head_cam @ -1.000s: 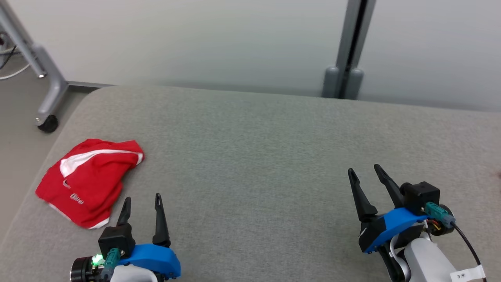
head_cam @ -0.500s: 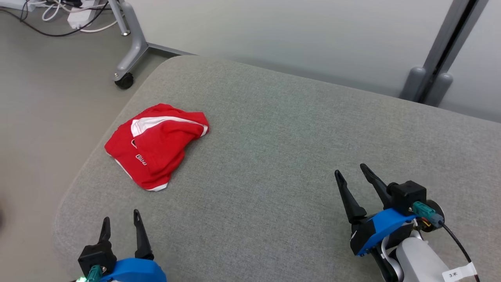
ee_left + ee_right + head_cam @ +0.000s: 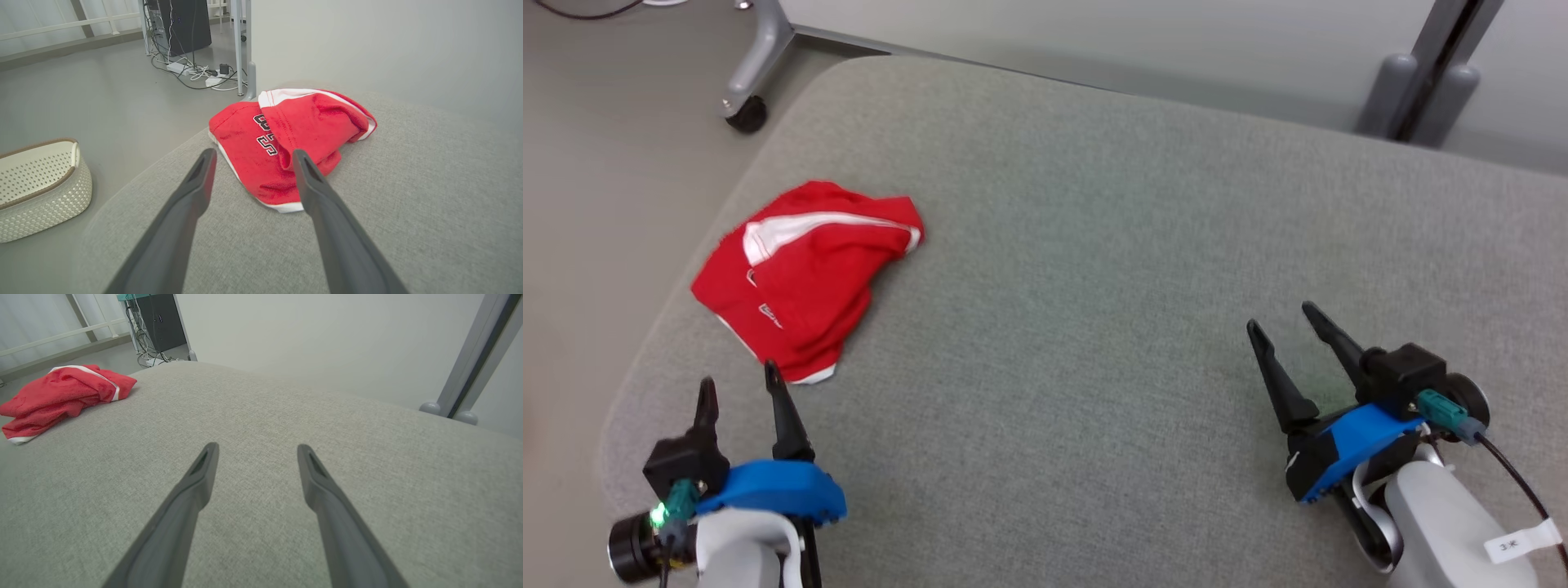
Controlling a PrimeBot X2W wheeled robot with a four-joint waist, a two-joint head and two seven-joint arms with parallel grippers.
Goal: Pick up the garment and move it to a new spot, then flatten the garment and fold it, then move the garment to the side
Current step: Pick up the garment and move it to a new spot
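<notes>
The garment (image 3: 805,273) is a red piece with white trim and black-and-white lettering, lying bunched near the left rounded corner of the grey cushioned surface (image 3: 1094,245). My left gripper (image 3: 738,382) stands open just short of the garment's near hem, nothing between its fingers. In the left wrist view the garment (image 3: 286,139) lies straight ahead, its white hem right by the fingertips of the left gripper (image 3: 253,157). My right gripper (image 3: 1282,318) is open over bare cushion, far to the right of the garment. In the right wrist view the garment (image 3: 61,396) lies at the far left beyond the right gripper (image 3: 257,451).
The cushion's left edge drops to the floor (image 3: 596,163). A white perforated basket (image 3: 39,188) stands on the floor at the left. A grey wheeled frame leg (image 3: 747,82) is beyond the corner. A grey post (image 3: 1421,73) and a pale wall line the back.
The head camera has swung left and tilted down, shifting the whole picture. The left gripper now stands closer to the garment's near hem. Both grippers stay open.
</notes>
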